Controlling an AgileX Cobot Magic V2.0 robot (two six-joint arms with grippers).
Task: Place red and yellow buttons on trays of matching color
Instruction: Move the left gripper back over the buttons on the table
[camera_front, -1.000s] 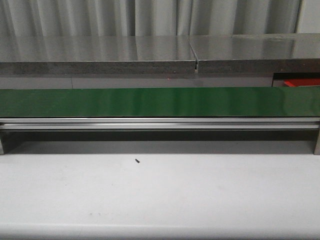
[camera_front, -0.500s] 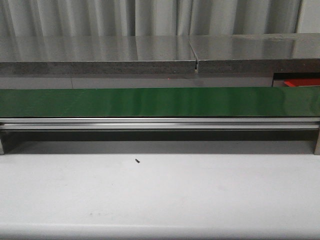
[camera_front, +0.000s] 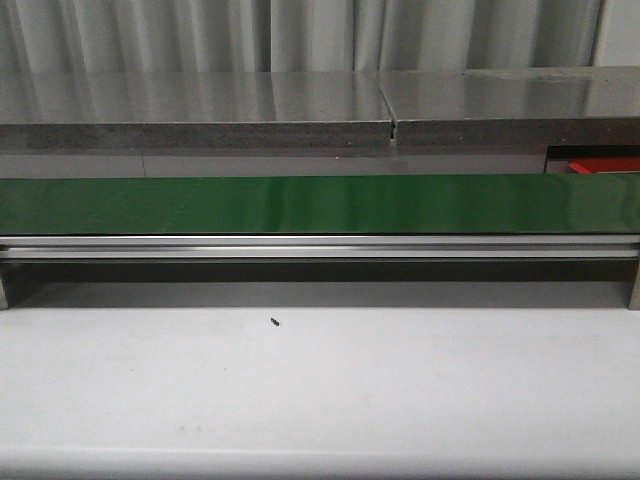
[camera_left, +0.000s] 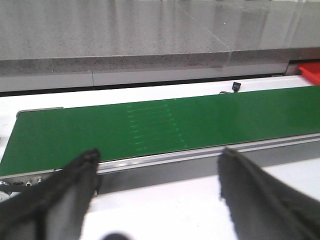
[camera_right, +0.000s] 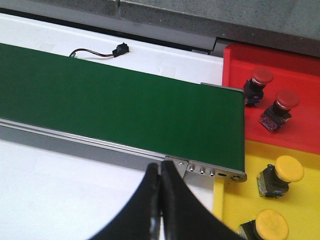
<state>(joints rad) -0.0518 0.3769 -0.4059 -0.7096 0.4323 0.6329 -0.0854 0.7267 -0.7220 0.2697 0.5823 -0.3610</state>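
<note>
In the right wrist view a red tray (camera_right: 235, 65) holds two red buttons (camera_right: 259, 82) (camera_right: 281, 106). Beside it a yellow tray (camera_right: 240, 200) holds two yellow buttons (camera_right: 281, 174) (camera_right: 269, 225). Both trays sit at the end of the green conveyor belt (camera_right: 115, 107). My right gripper (camera_right: 160, 172) is shut with nothing in it, over the white table by the belt's end. My left gripper (camera_left: 157, 162) is open and empty, facing the bare belt (camera_left: 165, 125). A corner of the red tray (camera_left: 311, 71) (camera_front: 600, 164) shows at the far right. Neither gripper shows in the front view.
The belt (camera_front: 320, 203) spans the front view on an aluminium rail (camera_front: 320, 247). A grey stone ledge (camera_front: 200, 110) runs behind it. A small dark speck (camera_front: 273, 322) lies on the white table (camera_front: 320, 400). A black connector with a wire (camera_right: 118, 50) lies behind the belt.
</note>
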